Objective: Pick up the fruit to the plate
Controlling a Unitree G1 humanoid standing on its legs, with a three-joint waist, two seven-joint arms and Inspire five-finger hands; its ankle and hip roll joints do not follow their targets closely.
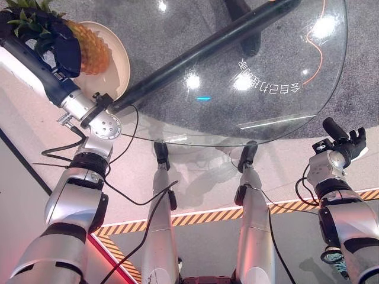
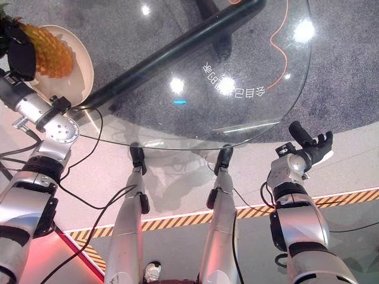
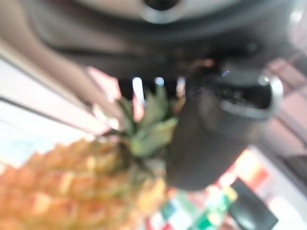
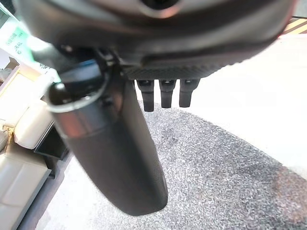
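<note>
The pineapple (image 1: 90,48) stands upright on the cream plate (image 1: 121,59), which sits at the far left corner of the round glass table (image 1: 284,83). Its orange body stands on the plate, and its green leafy crown (image 1: 26,18) points up.

The left hand (image 1: 56,44) is over the crown end of the pineapple, with its dark fingers curled round the fruit where body and crown meet. In the left wrist view the thumb (image 3: 206,139) stands just beside the green leaves (image 3: 148,129), with the orange body (image 3: 72,191) below them. The view is too blurred to show whether the thumb presses on the fruit. The hand's grasp reads as closed on the pineapple.

The right hand (image 1: 346,145) is held off the table, beside its near right edge and well apart from the plate. Its fingers are straight and relaxed, and it holds nothing. The right wrist view shows the thumb (image 4: 115,158) and a row of fingertips (image 4: 165,93) above a grey carpet (image 4: 230,182).

A dark bar (image 1: 207,50) runs on a slant beneath the glass, from near the plate toward the far side. An orange line is printed on the glass at the table's far right part.
</note>
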